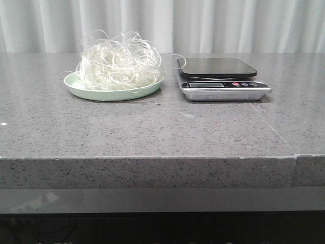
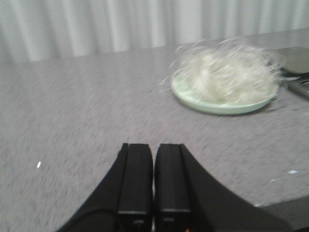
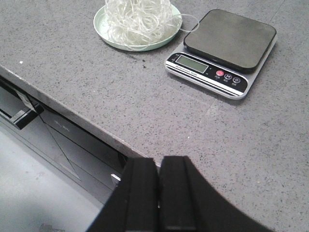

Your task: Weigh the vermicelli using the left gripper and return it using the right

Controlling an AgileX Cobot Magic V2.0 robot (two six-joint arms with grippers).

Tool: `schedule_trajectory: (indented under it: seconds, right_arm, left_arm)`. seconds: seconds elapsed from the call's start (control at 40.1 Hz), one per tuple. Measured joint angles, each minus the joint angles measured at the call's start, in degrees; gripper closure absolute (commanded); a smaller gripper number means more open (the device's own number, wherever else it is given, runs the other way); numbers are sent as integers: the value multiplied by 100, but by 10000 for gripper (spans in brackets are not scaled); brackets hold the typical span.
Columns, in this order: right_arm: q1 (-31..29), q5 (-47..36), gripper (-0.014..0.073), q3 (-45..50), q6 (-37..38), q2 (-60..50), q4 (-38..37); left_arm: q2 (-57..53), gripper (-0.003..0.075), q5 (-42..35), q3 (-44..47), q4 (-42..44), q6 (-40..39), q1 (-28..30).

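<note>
a nest of vermicelli (image 1: 119,61) sits heaped on a pale green plate (image 1: 76,84) on the grey stone table (image 1: 152,127), with a digital kitchen scale (image 1: 223,79) just beside the plate on the side of the robot's right arm. the scale's dark platform is bare and a loose strand of noodle curls out toward it; whether it touches cannot be told. in the front view neither arm reaches into the scene. the left gripper (image 2: 153,179) hangs low over bare table well apart from the plate, its 2 black fingers (image 2: 135,179) pressed together on nothing. the right gripper (image 3: 158,193) hangs near the table's front edge, well back from the scale, its fingers likewise clenched and empty. judged from this, the task stands at its opening: step 1, lifting the noodles to the scale, is not yet done. the next move calls for the left fingers to part, travel to the plate and pinch deep enough into the springy tangle to carry the whole nest, not a few strands.
</note>
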Motion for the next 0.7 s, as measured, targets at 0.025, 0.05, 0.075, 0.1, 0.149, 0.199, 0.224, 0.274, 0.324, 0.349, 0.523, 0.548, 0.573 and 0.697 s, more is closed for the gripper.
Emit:
schedule_trajectory:
  seconds: [0.025, 0.05, 0.075, 0.1, 0.149, 0.199, 0.224, 0.274, 0.324, 0.349, 0.523, 0.548, 0.573, 0.697]
  right_arm:
    - [0, 0, 437, 0, 0, 0, 0]
    - [0, 0, 437, 0, 0, 0, 0]
    - [0, 0, 437, 0, 0, 0, 0]
    - [0, 0, 437, 0, 0, 0, 0]
    - [0, 0, 437, 0, 0, 0, 0]
    - [0, 0, 437, 0, 0, 0, 0]
    - [0, 0, 437, 0, 0, 0, 0]
    - [0, 0, 437, 0, 0, 0, 0]
    - [0, 0, 437, 0, 0, 0, 0]
    - [0, 0, 437, 0, 0, 0, 0]
    - [0, 0, 437, 13, 0, 0, 0]
    - [0, 0, 437, 22, 0, 0, 0]
    - [0, 0, 437, 22, 0, 0, 0]
    - [0, 0, 437, 22, 0, 0, 0]
  left_arm:
    - [-64, 565, -108, 143, -43, 0, 91]
    - [-141, 565, -183, 325, -107, 0, 201]
    - [-194, 565, -282, 454, -181, 0, 301]
    - [-258, 565, -381, 616, -243, 0, 371]
    - [-345, 565, -539, 869, -370, 0, 510]
    - [-360, 565, -701, 1077, -465, 0, 608]
    - [-360, 565, -748, 1159, -512, 0, 659]
    - [-360, 565, -901, 1153, -537, 0, 703]
    - [-360, 565, -1202, 1153, -565, 0, 742]
    - [-360, 565, -1290, 1153, -565, 0, 753]
    - [-360, 565, -1695, 1153, -416, 10, 753]
    - [-360, 565, -1709, 1153, -404, 10, 753]
    - [-360, 565, -1724, 1153, -404, 10, 753]
    - [-360, 565, -1725, 1153, -383, 10, 753]
